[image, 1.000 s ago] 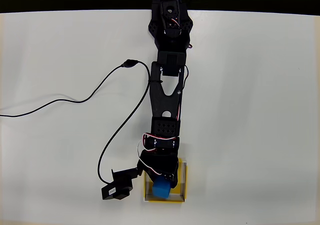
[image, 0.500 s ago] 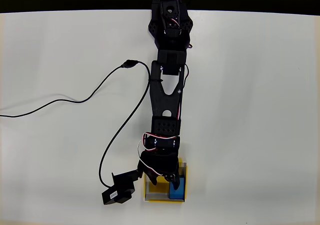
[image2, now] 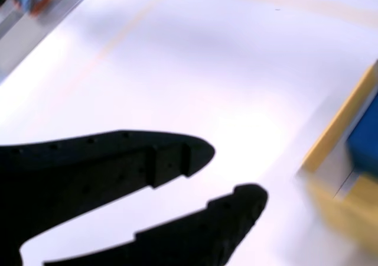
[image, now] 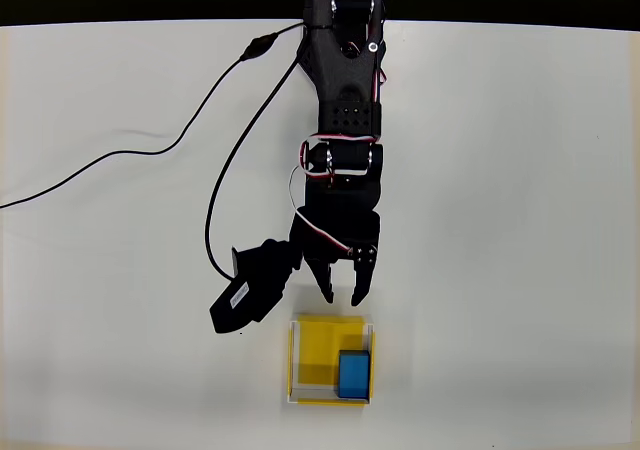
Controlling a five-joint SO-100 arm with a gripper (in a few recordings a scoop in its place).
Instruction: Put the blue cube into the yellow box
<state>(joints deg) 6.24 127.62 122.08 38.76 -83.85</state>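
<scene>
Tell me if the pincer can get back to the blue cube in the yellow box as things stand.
Probably yes. The pincer hangs open just above the yellow box in the overhead view, and the blue cube sits uncovered in its lower right corner, though close to the walls.

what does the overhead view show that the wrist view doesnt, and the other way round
Overhead view alone: the whole black jointed arm, the thin black cable looping across the white table, the black rectangular module with a white label, and the full outline of the shallow yellow square box, with the small bright-blue cube in its lower right corner.

Wrist view alone: a close look at the hand's black fingers, apart with bare table between them, plus blurred clutter at the upper left.

Both: the open hand, a part of the yellow box and the blue cube.
</scene>
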